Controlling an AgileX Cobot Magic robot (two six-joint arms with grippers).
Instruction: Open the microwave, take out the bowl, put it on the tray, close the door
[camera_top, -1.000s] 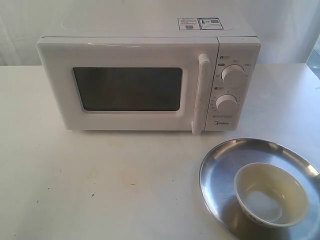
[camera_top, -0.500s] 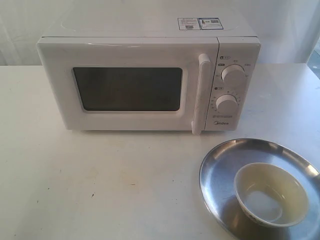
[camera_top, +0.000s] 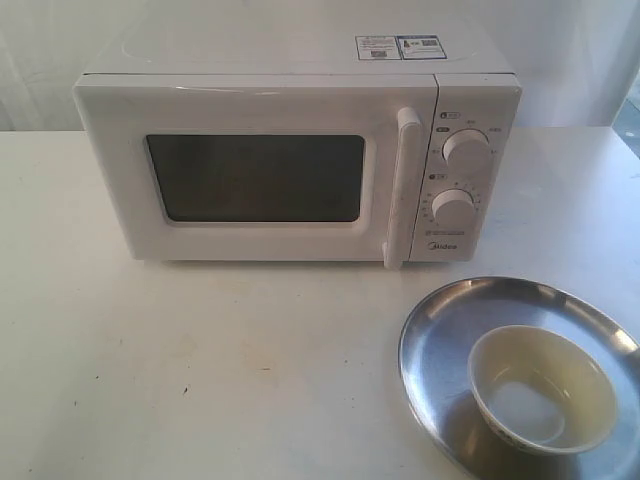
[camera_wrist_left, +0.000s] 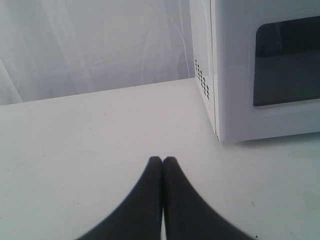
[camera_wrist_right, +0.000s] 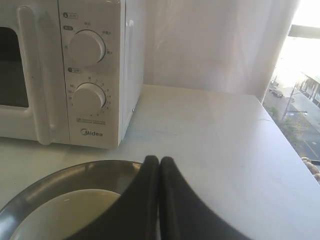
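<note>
Stainless steel gleams under the right hand (camera_wrist_right: 159, 159): the round tray (camera_top: 435, 340) lies on the white table (camera_top: 200, 370) well below its fingertips, and the cream ceramic bowl (camera_top: 545, 390) sits upright inside the tray, empty. That hand is closed, finger against finger, with nothing between them. Beyond it stands the white microwave (camera_top: 290, 100), its door (camera_top: 250, 240) shut flush, with the vertical bar handle (camera_top: 403, 190) and two round knobs (camera_top: 467, 150) facing the hand. The left hand (camera_wrist_left: 162, 160) is likewise pressed closed and holds nothing. It hangs over the table, and the microwave's front corner farthest from the handle is ahead of it and apart from it.
</note>
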